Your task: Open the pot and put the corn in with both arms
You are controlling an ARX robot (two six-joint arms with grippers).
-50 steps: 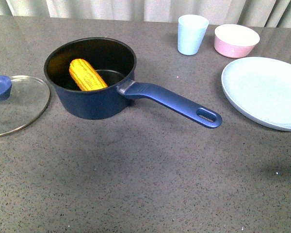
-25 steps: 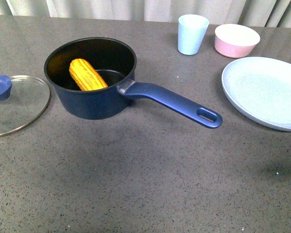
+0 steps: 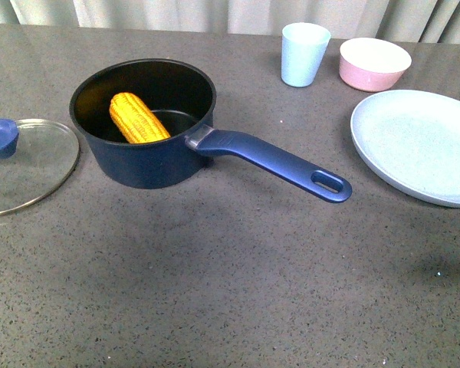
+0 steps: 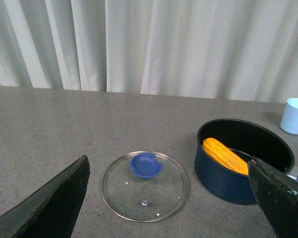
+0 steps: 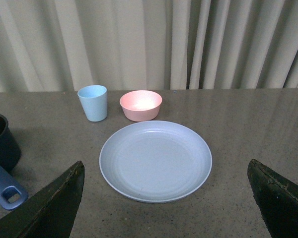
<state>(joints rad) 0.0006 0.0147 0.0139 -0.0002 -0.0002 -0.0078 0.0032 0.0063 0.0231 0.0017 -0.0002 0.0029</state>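
Pot (image 3: 149,146): uncovered on the grey table (image 3: 230,291), ahead of the left gripper (image 4: 169,198) on its right-finger side; handle (image 3: 272,163) reaches toward the plate.
Corn (image 3: 138,117): lies inside the pot, leaning on its wall.
Lid (image 3: 23,165): glass with a blue knob, flat on the table just beside the pot, straight ahead between the left gripper's spread fingers.
Left gripper: wide apart, empty, clear of lid and pot.
Right gripper (image 5: 169,198): wide apart, empty, facing the plate (image 5: 155,159).
Cup (image 5: 93,102): upright beyond the plate, away from the right gripper.
Bowl (image 5: 141,105): pink, just beside the cup.
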